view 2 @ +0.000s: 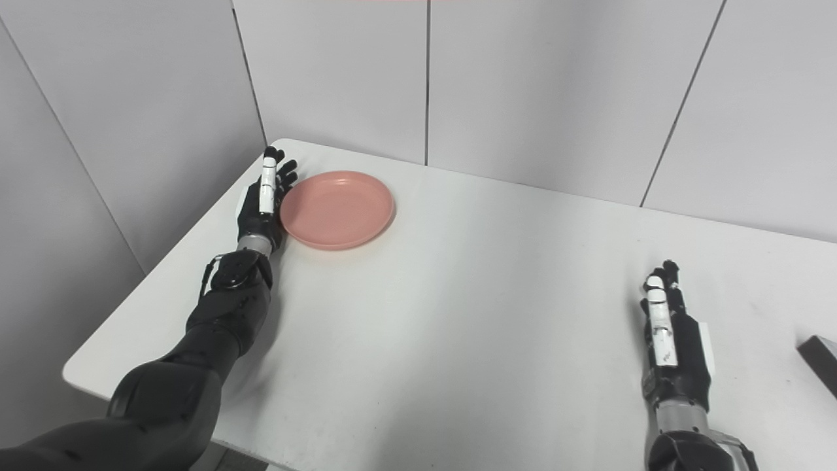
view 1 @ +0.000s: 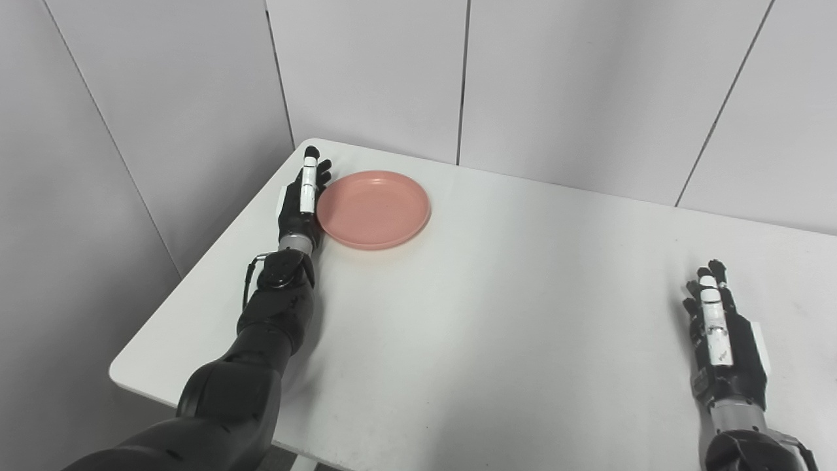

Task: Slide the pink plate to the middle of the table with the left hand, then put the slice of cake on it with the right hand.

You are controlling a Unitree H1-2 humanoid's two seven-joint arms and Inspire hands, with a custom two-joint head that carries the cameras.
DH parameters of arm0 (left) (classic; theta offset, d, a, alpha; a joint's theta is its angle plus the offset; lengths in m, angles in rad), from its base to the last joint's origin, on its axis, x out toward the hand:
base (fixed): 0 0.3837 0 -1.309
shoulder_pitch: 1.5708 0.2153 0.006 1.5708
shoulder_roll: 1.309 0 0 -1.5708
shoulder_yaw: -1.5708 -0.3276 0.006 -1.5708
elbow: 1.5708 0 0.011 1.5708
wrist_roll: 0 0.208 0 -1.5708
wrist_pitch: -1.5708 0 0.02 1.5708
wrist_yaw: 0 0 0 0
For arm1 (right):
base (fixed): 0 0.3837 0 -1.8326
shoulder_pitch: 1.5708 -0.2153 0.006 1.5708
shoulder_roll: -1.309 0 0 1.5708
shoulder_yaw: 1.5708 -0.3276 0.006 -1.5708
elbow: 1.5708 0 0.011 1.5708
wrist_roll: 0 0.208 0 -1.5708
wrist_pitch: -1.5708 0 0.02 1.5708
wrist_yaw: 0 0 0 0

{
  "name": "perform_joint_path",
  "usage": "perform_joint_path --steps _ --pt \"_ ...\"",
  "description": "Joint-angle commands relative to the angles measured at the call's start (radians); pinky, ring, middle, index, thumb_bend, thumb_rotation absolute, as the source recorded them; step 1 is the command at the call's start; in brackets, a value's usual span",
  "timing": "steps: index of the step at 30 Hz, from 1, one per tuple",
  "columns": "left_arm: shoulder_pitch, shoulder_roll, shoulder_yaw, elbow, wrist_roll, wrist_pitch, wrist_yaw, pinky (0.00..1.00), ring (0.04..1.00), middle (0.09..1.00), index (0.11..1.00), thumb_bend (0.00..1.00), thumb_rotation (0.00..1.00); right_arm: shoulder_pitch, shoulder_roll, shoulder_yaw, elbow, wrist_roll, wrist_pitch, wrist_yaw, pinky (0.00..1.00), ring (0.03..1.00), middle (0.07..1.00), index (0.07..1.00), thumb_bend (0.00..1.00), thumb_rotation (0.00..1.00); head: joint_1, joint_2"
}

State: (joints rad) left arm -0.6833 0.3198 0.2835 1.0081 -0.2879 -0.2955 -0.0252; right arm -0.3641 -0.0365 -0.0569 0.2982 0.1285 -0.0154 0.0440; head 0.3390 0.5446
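A white tabletop (view 1: pixel 497 314) carries a pink plate (view 1: pixel 374 209) at its far left corner — and a dark object (view 2: pixel 820 363), cut off, at the right edge.

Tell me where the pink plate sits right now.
The pink plate lies near the table's far left corner, with the left hand flat against its left rim; the right hand rests far off, near right.

A plain white table (view 1: pixel 497 314) filled most of the room, its corners rounded and its top smooth and faintly glossy. Pale grey wall panels (view 1: pixel 366 72) stood close behind it, split by thin dark vertical seams. Another panelled wall (view 1: pixel 131 131) closed in on the left side, meeting the back one at a corner just beyond the table's far end. Light fell soft and even, with only weak shadows.
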Motion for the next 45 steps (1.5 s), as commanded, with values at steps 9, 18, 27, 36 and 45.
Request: perform_joint_path --steps 9,18,27,36,45 --pt "-0.030 -0.035 0.007 -0.109 -0.065 0.050 -0.126 0.86 0.870 0.852 0.841 0.75 1.00 -0.024 0.003 0.002 -0.024 -0.006 -0.010 -0.001 1.00 0.973 0.983 0.992 0.52 0.85 0.001 0.001" --pt "-0.020 -0.063 -0.014 -0.151 -0.056 0.082 -0.161 0.84 0.869 0.857 0.848 0.75 1.00 -0.024 0.005 0.001 -0.035 -0.008 0.003 -0.005 1.00 0.969 0.980 0.989 0.50 0.85 -0.001 0.003" --pt "-0.007 -0.092 -0.050 -0.177 -0.020 0.074 -0.137 0.85 0.886 0.877 0.873 0.74 1.00 -0.028 0.004 0.004 -0.021 -0.004 -0.009 0.000 1.00 0.973 0.983 0.995 0.50 0.86 -0.003 0.002" --pt "0.009 -0.112 -0.088 -0.214 0.042 0.093 -0.102 0.91 0.909 0.896 0.887 0.76 1.00 -0.028 0.003 0.008 -0.022 -0.009 -0.014 0.001 1.00 0.977 0.985 0.995 0.51 0.86 -0.006 0.005" --pt "0.025 -0.128 -0.118 -0.267 0.086 0.116 -0.089 0.91 0.920 0.911 0.904 0.75 1.00 -0.027 0.006 0.009 -0.031 -0.014 -0.003 -0.006 1.00 0.973 0.979 0.986 0.53 0.87 -0.020 0.011"
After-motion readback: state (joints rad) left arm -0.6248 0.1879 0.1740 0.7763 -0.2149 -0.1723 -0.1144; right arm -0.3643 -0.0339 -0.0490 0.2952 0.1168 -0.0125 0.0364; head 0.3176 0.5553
